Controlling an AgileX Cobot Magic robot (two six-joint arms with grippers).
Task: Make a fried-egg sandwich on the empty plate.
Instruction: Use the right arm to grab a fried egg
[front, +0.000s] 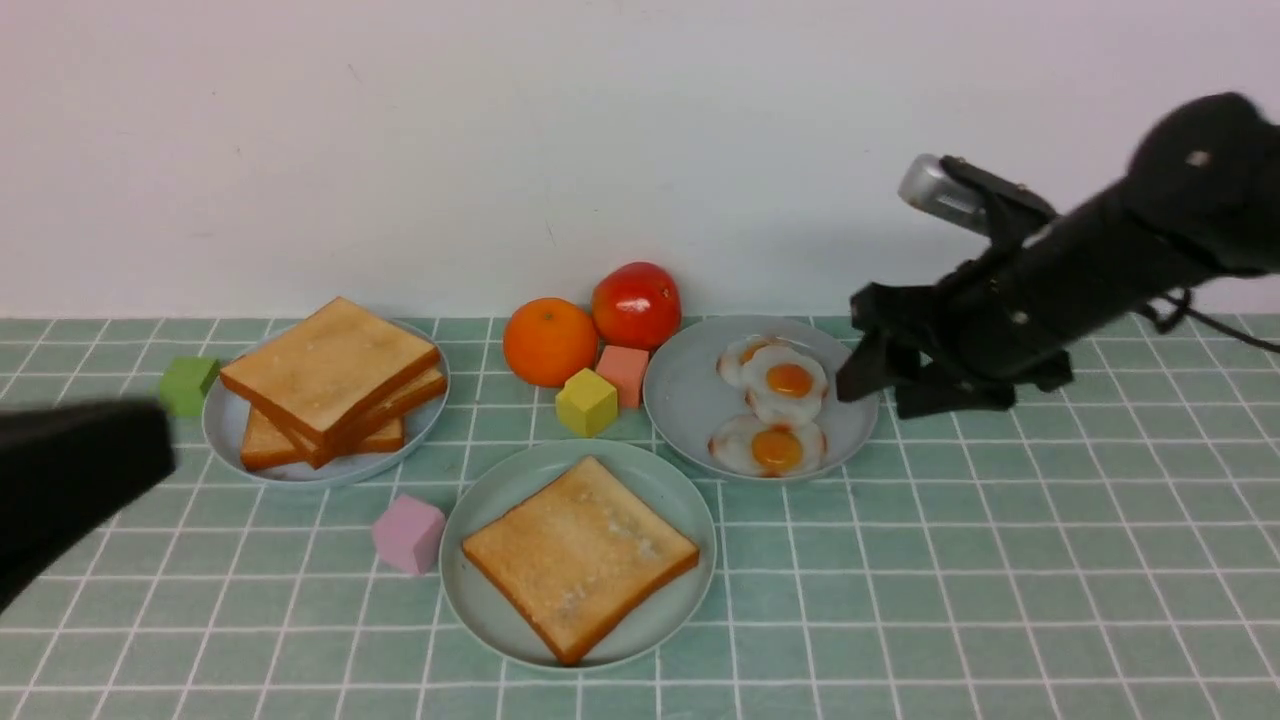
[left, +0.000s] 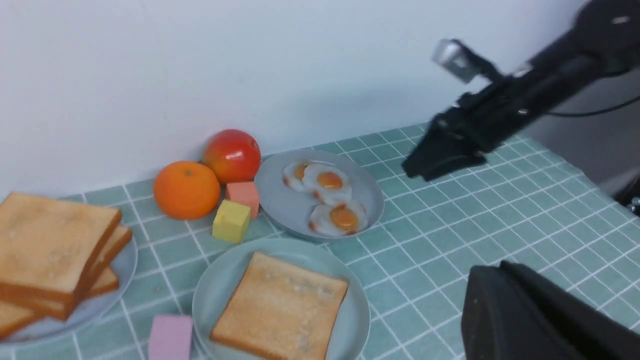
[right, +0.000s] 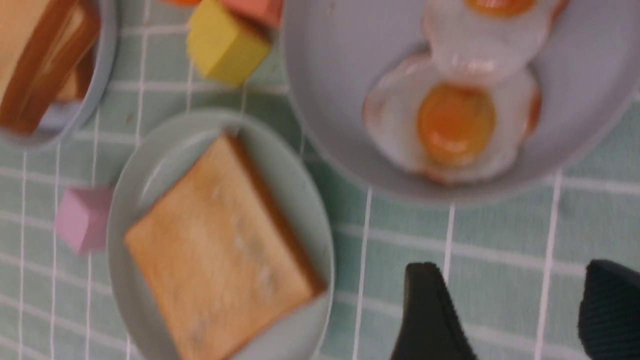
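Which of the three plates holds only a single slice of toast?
The pale mint-green plate at the front centre, with one toast slice lying flat. The left grey-blue plate carries a toast stack; the right grey-blue plate holds three fried eggs.

The right arm (front: 1090, 270) is matte black, a thick tube ending in a bulky rounded joint housing (front: 1215, 180) that carries a small pale screw head (front: 1197, 158). A silver-grey, round-ended camera housing (front: 932, 192) sits on a black bracket (front: 1000, 205) above the wrist, and a thin black cable (front: 1215, 325) loops beneath. The right gripper (right: 515, 287) has black, wedge-shaped fingers (right: 430, 310), one with a finely ribbed face. The left arm (front: 70, 480) shows only as a blurred black block.
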